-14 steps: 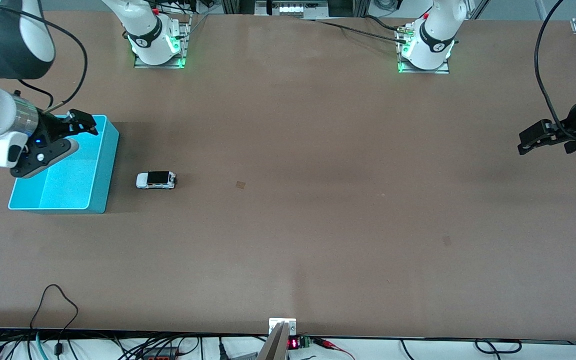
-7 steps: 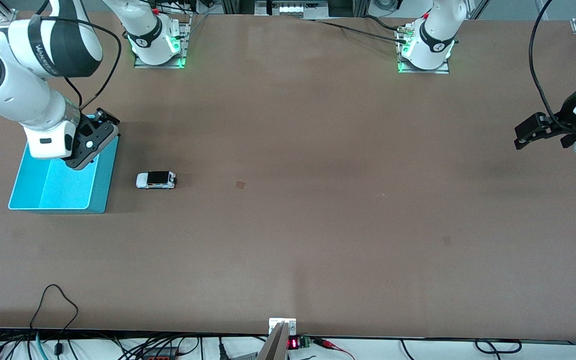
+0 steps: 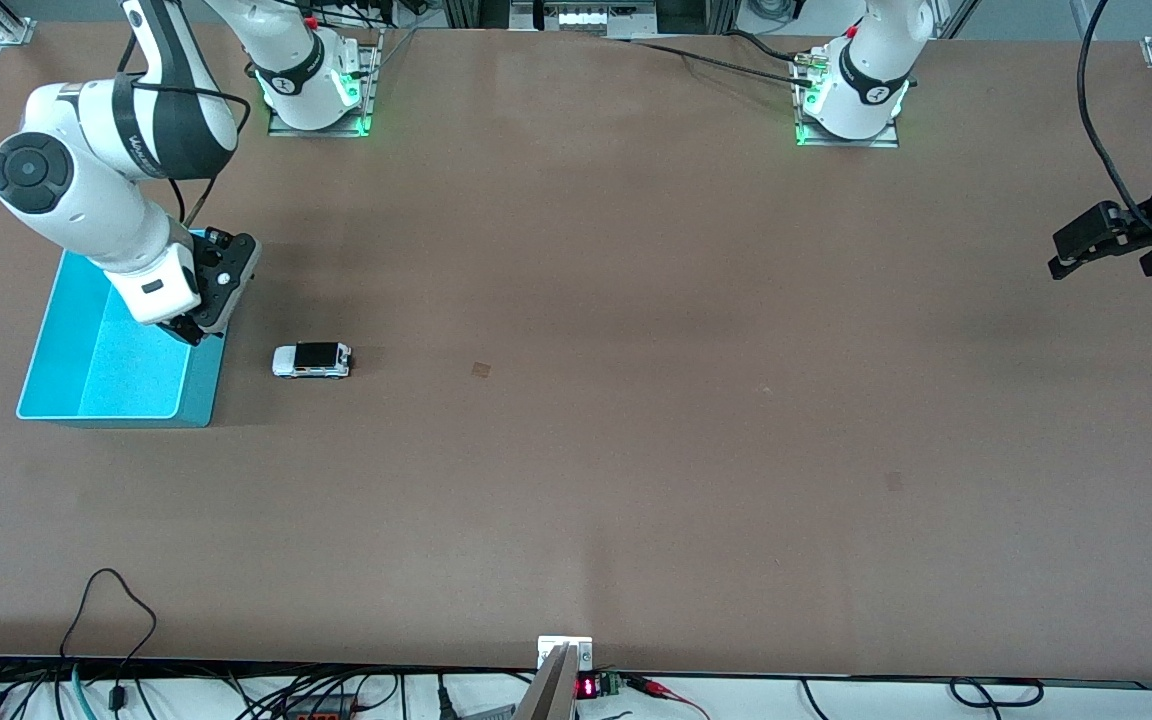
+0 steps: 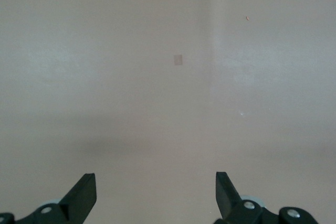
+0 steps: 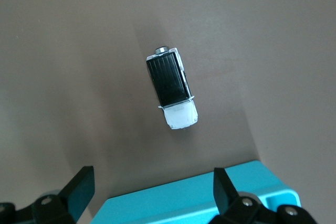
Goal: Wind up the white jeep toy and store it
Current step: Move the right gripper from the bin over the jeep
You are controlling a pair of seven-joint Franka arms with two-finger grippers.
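Front view: right gripper (image 3: 198,325) has swung from over the bin (image 3: 56,385) to its rim, jaws wide, empty.
Car (image 3: 312,360): on table, just ahead of that gripper; pickup looks next.
Left gripper (image 3: 1101,250): wide, waiting.

you can't see all of the open turquoise plastic bin (image 3: 96,385): the right arm covers its back corner on the side nearest the small white toy jeep with the black roof (image 3: 312,360). the right wrist view cuts the bin off at the edge. the left arm is cut off by the edge in the front view. the jeep's wheels are too small to make out.
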